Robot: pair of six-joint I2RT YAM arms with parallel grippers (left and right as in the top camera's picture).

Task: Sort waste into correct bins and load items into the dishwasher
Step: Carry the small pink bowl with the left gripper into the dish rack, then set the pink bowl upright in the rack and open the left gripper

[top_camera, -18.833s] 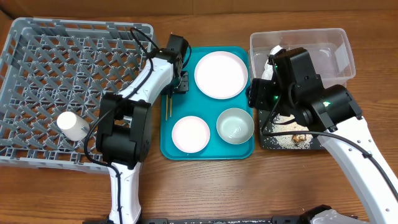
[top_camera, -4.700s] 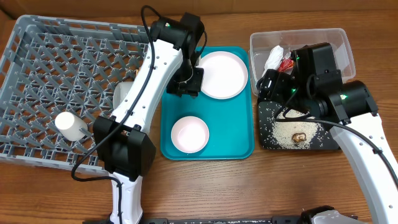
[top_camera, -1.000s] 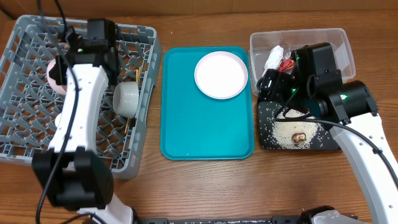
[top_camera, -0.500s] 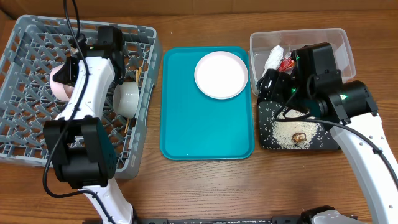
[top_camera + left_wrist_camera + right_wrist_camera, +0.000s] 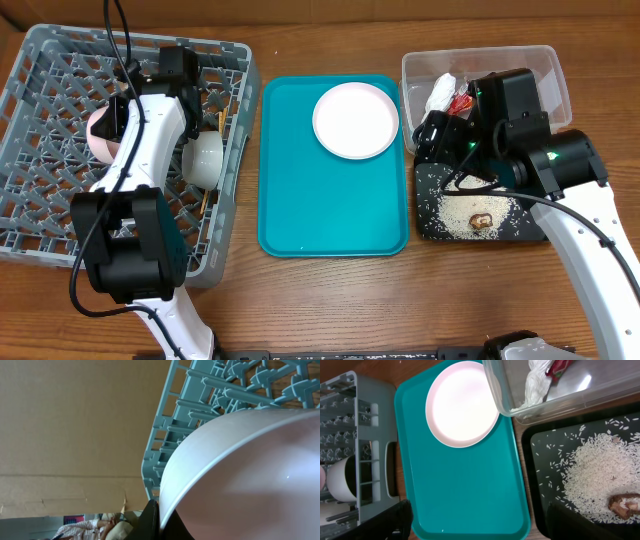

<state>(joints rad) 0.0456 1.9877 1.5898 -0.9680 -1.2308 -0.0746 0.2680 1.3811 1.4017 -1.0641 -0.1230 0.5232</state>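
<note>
Clamping small plate (image 5: 98,136), left claw (image 5: 122,106) above rack (image 5: 50,205)

No lettering, label, brand, number or sign can be read in any view, whether on the red snack wrapper (image 5: 462,101), the grey dish rack (image 5: 45,160) or the teal tray (image 5: 330,205).

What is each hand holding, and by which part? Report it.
Left hand grips the small pink plate by its rim; right hand holds nothing.
</note>
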